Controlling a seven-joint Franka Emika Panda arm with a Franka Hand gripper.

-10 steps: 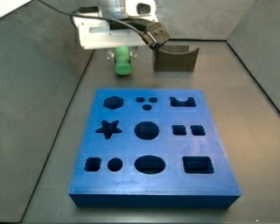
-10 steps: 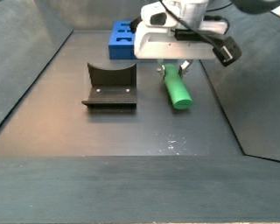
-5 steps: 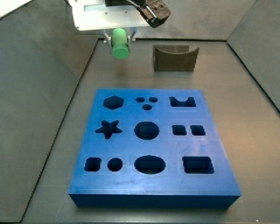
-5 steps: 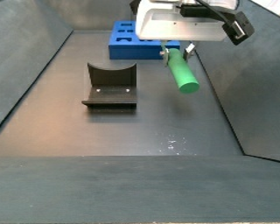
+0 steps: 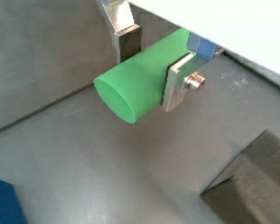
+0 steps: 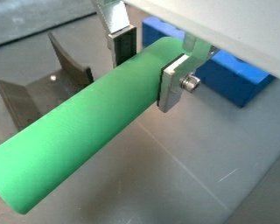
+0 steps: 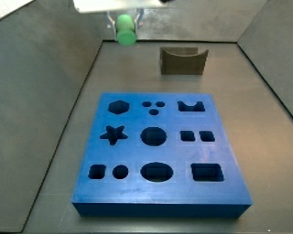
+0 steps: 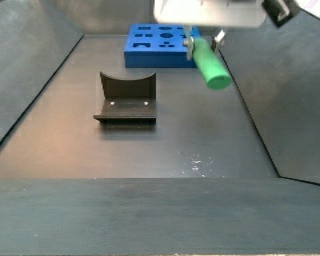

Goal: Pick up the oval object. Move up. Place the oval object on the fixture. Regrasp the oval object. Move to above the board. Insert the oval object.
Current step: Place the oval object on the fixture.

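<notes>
Clearly we see the gripper (image 6: 145, 54) clamped on the oval object (image 6: 90, 131), one silver finger (image 5: 181, 80) pressed on each flank near one end, so most of the rod juts out beyond the jaws. In a side view the oval object (image 8: 210, 69) hangs well above the floor, about level, its free end pointing away from the board (image 8: 157, 47). It sits apart from the fixture (image 8: 125, 97). In a side view the gripper (image 7: 122, 5) is mostly cropped, perhaps directly over the rod.
</notes>
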